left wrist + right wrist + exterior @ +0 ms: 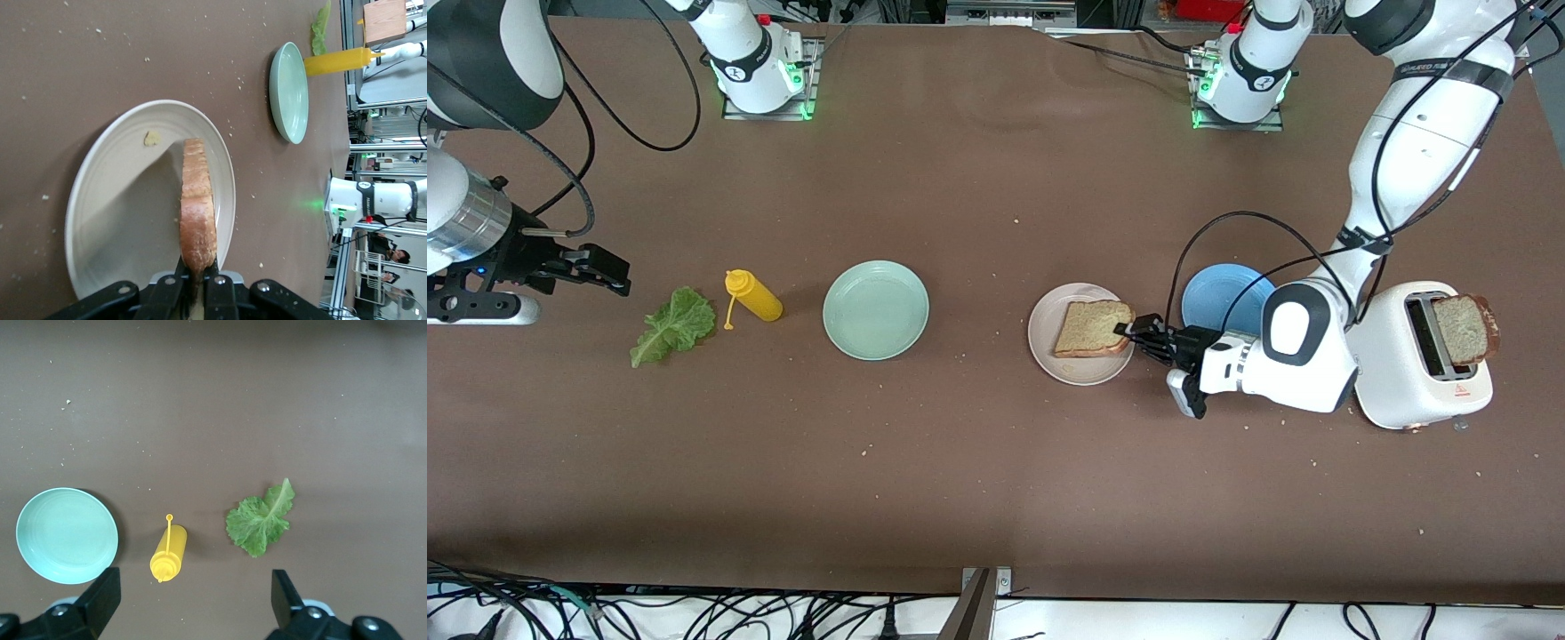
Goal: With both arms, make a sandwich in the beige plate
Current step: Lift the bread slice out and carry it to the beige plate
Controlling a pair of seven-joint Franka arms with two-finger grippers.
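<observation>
So the right gripper point(618, 276) hangs over the right arm's end of the table, fingers spread wide with nothing in them. Next along: a lettuce leaf point(674, 324), a yellow squeeze bottle point(754, 296) lying down, then a mint-green plate point(876, 309). The beige plate point(1049, 347) comes after that, with the left gripper point(1136, 338) clamped tight on a toast slice point(1092, 328) over it. A blue plate point(1223, 298) and a white toaster point(1423, 373) with another toast slice point(1467, 327) sticking out finish the row.
</observation>
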